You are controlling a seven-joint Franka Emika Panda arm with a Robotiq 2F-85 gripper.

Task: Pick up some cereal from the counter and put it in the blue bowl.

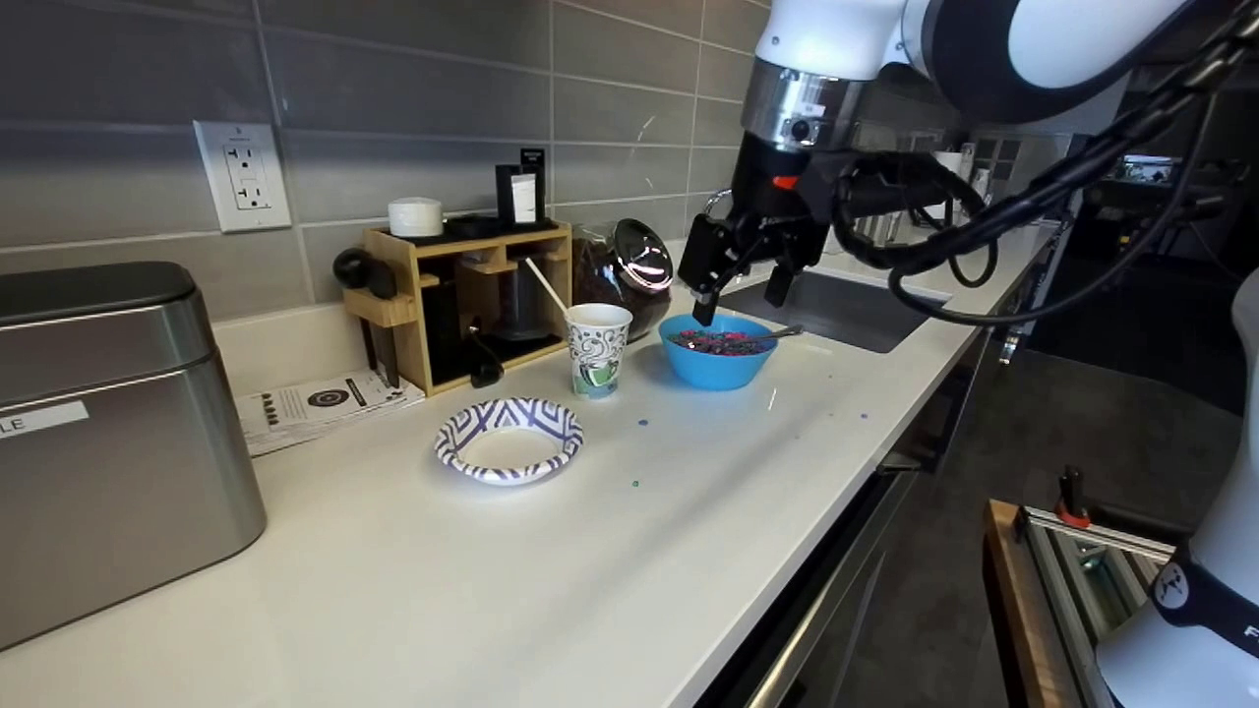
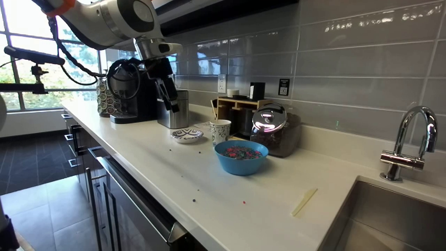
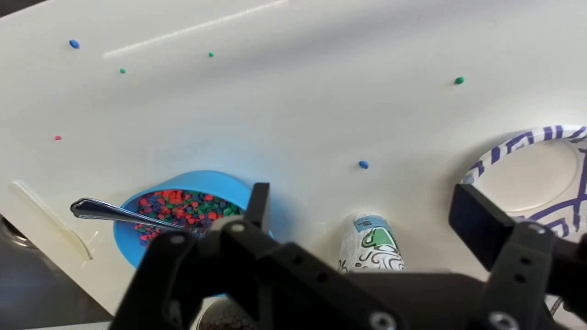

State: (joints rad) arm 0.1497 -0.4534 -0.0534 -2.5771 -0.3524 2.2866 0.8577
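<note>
Along the back edge of the table (image 1: pixel 472 590) stand a wooden organizer (image 1: pixel 479 295), lidded jar (image 2: pixel 278 136) and faucet (image 2: pixel 400 159); nearer the front edge, a patterned dish (image 1: pixel 509 447) and paper cup (image 1: pixel 598 351).

Arm (image 1: pixel 831 34): mostly white, rounded, with a chunky black joint cover (image 1: pixel 969 59) | wrist collar (image 1: pixel 802 103): bare silver metal | cables (image 1: pixel 1107 162): black, kinda ribbed, pretty loopy | gripper (image 1: pixel 740 299): basically all black, blocky fingers (image 3: pixel 260 201), silver screw heads (image 3: pixel 382 320) | markings: black band (image 1: pixel 1212 602) with a round white logo (image 1: pixel 1170 585), plus an orange band (image 2: pixel 61 7)
</note>
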